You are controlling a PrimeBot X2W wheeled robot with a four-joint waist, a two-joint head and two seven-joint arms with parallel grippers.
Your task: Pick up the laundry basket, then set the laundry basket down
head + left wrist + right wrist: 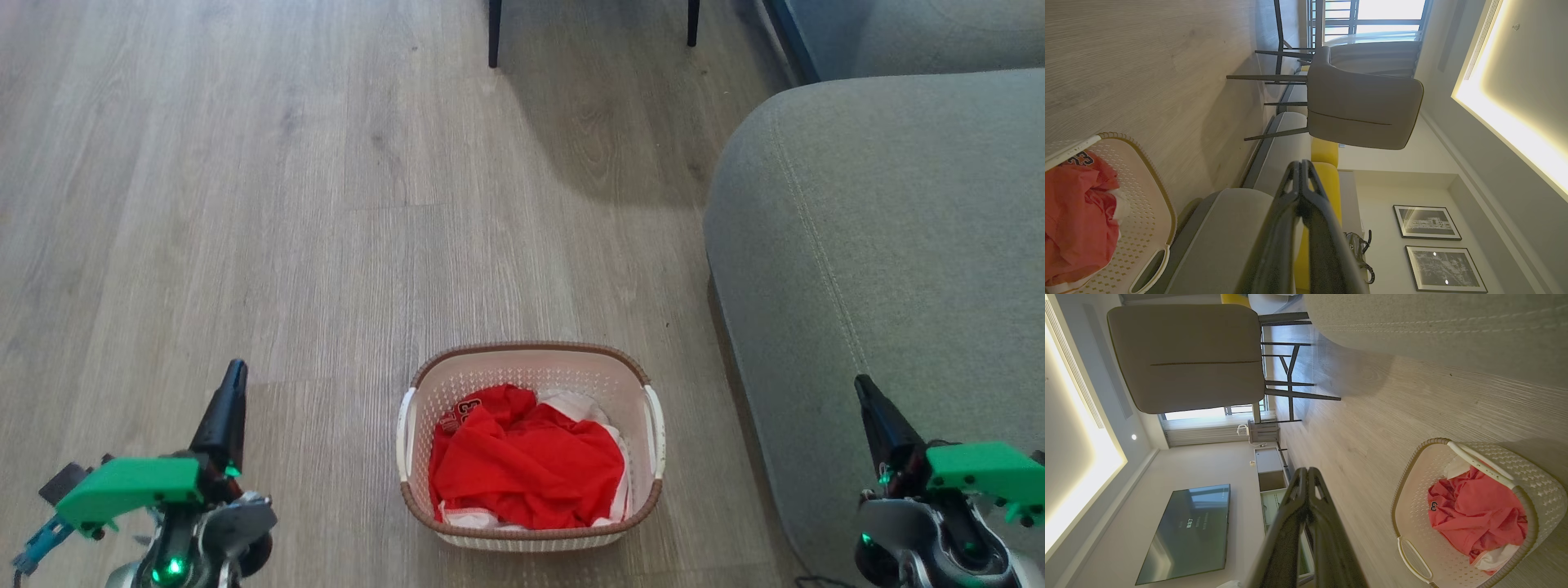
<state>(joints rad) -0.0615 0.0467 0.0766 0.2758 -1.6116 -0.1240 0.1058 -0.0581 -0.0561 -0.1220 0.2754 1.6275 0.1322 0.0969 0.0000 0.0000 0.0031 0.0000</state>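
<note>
The laundry basket (531, 358) stands on the wooden floor, low in the middle of the head view. It is cream-white with perforated sides, a brown rim and white side handles, and holds red and white clothes (526, 461). My left gripper (233, 377) is shut, well to the basket's left and holding nothing. My right gripper (865, 390) is shut too, off to the basket's right in front of the sofa. The basket (1147, 212) shows at the lower left of the left wrist view, beside the shut left gripper (1301, 165). The basket (1539, 486) also lies left of the shut right gripper (1306, 471).
A grey sofa (882, 269) fills the right side, close to the basket. Dark chair legs (494, 33) stand at the far edge of the floor. A grey chair (1363, 106) and a television (1188, 531) appear further off.
</note>
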